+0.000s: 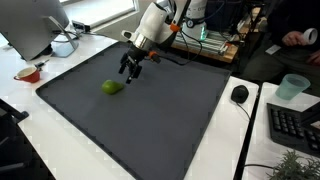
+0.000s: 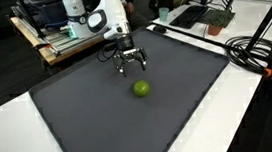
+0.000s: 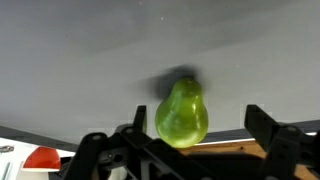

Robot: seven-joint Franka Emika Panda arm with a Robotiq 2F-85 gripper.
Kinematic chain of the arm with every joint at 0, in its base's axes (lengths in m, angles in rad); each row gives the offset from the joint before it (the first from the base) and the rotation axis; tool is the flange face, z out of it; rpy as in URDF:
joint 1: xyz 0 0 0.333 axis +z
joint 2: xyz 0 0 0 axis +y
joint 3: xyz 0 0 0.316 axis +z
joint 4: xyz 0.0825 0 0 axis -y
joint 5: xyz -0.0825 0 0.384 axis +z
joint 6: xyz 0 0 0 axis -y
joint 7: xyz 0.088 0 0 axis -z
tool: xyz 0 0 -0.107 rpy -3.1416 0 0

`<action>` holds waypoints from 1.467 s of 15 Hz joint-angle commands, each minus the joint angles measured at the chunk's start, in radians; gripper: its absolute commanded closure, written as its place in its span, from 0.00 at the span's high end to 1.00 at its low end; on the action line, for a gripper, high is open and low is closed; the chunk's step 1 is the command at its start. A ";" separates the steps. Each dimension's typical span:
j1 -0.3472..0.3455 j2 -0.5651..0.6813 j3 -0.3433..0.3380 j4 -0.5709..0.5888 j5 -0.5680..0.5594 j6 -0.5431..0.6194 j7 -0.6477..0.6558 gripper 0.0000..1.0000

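A green pear (image 1: 112, 87) lies on the dark grey mat (image 1: 160, 115), also seen in an exterior view (image 2: 140, 88). My gripper (image 1: 131, 67) hovers open just above the mat, a short way from the pear, and holds nothing; it also shows in an exterior view (image 2: 130, 59). In the wrist view the pear (image 3: 181, 113) lies between and beyond the two spread black fingers (image 3: 190, 150), apart from them.
A red mug (image 1: 28, 74) and a monitor (image 1: 35, 25) stand off the mat's edge. A black mouse (image 1: 239, 94), a keyboard (image 1: 297, 125) and a pale cup (image 1: 291, 87) lie on the white table. Cables (image 2: 249, 50) and a wooden bench with electronics (image 2: 62, 38) border the mat.
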 commanded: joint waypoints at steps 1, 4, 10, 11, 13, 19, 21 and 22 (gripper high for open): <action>0.027 -0.058 0.032 0.025 0.181 0.019 -0.068 1.00; 0.021 -0.073 0.068 0.040 0.242 0.018 -0.097 1.00; -0.019 -0.088 0.103 0.077 0.234 0.005 -0.116 1.00; -0.026 -0.088 0.104 0.082 0.236 -0.002 -0.115 1.00; -0.038 -0.092 0.104 0.090 0.243 -0.009 -0.113 1.00; -0.041 -0.123 0.082 0.116 0.207 -0.006 -0.063 1.00; -0.041 -0.137 0.083 0.128 0.212 -0.008 -0.065 1.00; -0.041 -0.144 0.083 0.134 0.222 -0.017 -0.073 0.99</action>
